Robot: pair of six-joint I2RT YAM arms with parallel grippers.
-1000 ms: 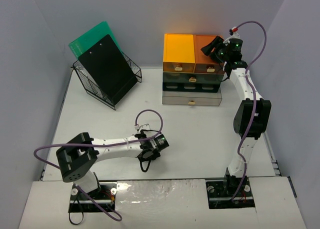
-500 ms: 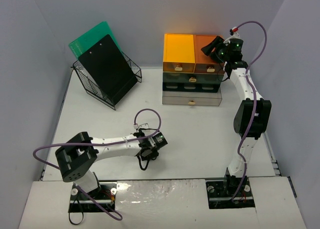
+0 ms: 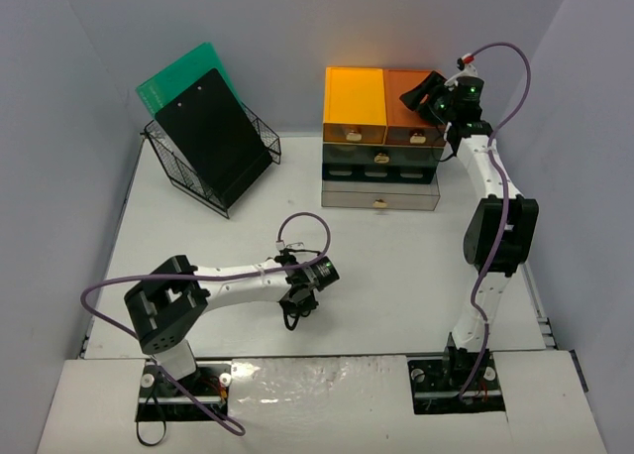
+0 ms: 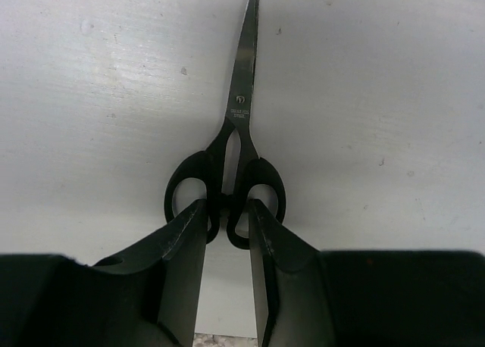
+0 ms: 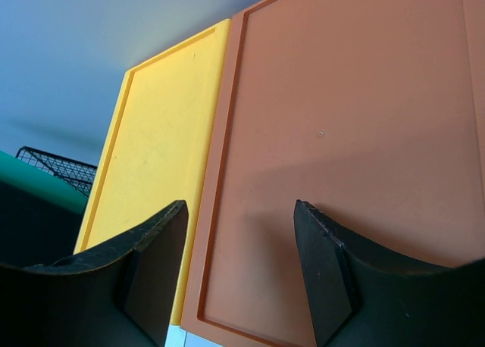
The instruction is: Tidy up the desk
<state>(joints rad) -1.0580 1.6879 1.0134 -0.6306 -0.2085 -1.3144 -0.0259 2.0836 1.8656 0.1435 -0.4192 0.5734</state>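
Note:
Black-handled scissors lie on the white desk, blades closed and pointing away from my left wrist camera. My left gripper is low over the near middle of the desk, shut on the scissors with its fingers pinching the inner sides of the two handle loops. In the top view the left gripper covers most of the scissors. My right gripper is open and empty, hovering just above the orange lid of the drawer unit at the back right.
The drawer unit has a yellow lid beside the orange one, with grey drawers below. A black wire basket at the back left holds a black clipboard and a green board. Walls close in both sides.
My left arm has swung a little to the right, but the gripper's fingers have stayed in about the same place. The right arm has barely moved.

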